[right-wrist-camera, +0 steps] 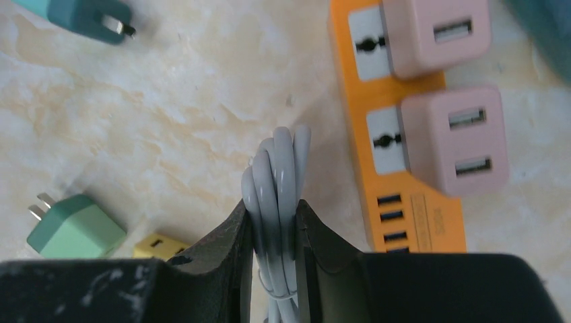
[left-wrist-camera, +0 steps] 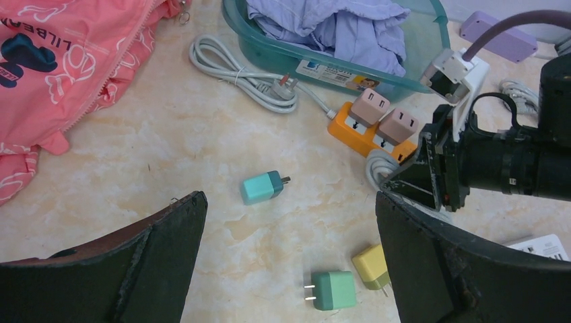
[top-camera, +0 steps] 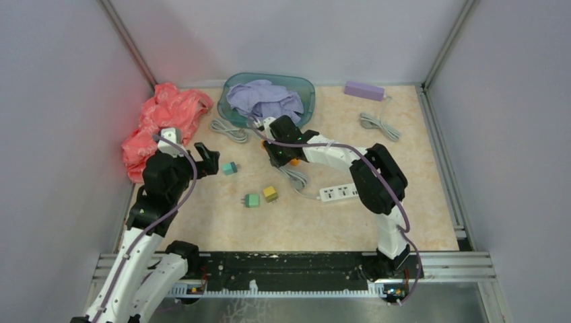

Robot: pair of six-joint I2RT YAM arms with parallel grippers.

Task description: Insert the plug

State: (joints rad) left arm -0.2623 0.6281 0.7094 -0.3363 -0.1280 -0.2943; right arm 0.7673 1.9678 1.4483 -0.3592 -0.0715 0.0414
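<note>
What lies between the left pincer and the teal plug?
Only bare table, in the left wrist view, separates the left pincer from the teal plug.

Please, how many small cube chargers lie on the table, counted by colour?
Teal plastic cube charger: 1
Green plastic cube charger: 1
Yellow plastic cube charger: 1
Pink plastic cube chargers, plugged into the orange power strip: 2
Total: 5

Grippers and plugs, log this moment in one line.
right gripper: shut on grey cable | left gripper: open, empty | orange power strip: two pink adapters plugged in | teal plug: lying loose
</note>
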